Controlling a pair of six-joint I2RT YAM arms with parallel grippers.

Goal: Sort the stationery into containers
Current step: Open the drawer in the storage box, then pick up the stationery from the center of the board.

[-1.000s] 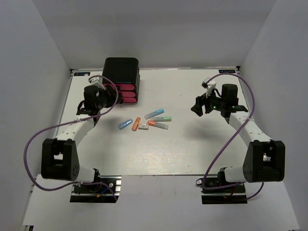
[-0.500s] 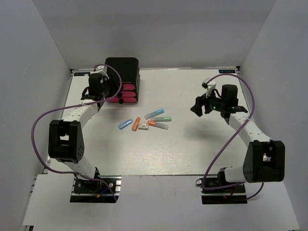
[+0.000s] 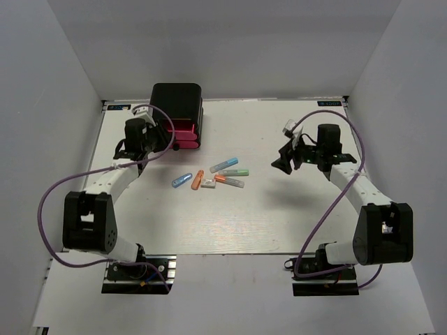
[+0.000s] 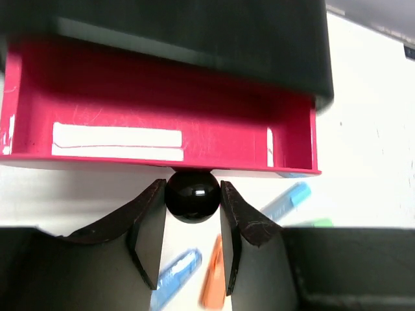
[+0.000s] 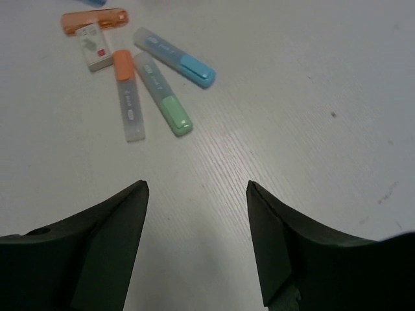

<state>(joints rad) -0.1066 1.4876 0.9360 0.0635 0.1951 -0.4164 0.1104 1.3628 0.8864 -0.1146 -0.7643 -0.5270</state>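
Observation:
A glossy black cabinet [image 3: 177, 100] stands at the back left, with one pink drawer [image 3: 184, 128] pulled out and empty [image 4: 162, 103]. My left gripper [image 3: 166, 142] is shut on the drawer's black round knob [image 4: 192, 193]. The stationery lies mid-table: a blue piece [image 3: 181, 180], an orange one [image 3: 198, 180], a white one [image 3: 207, 184], a light blue one [image 3: 224, 165], a green one [image 3: 235, 172] and an orange-capped one [image 3: 229, 181]. My right gripper [image 3: 283, 159] is open and empty, hovering to the right of them; its wrist view shows the green piece [image 5: 163, 93] and the light blue piece [image 5: 175, 57].
White walls close in the table [image 3: 265, 209] at the back and on both sides. Another pink drawer shows under the pulled-out one. Purple cables loop from both arms.
My left gripper went forward to the cabinet, closed on a knob and drew the pink drawer out toward me. My right gripper shifted slightly left toward the stationery.

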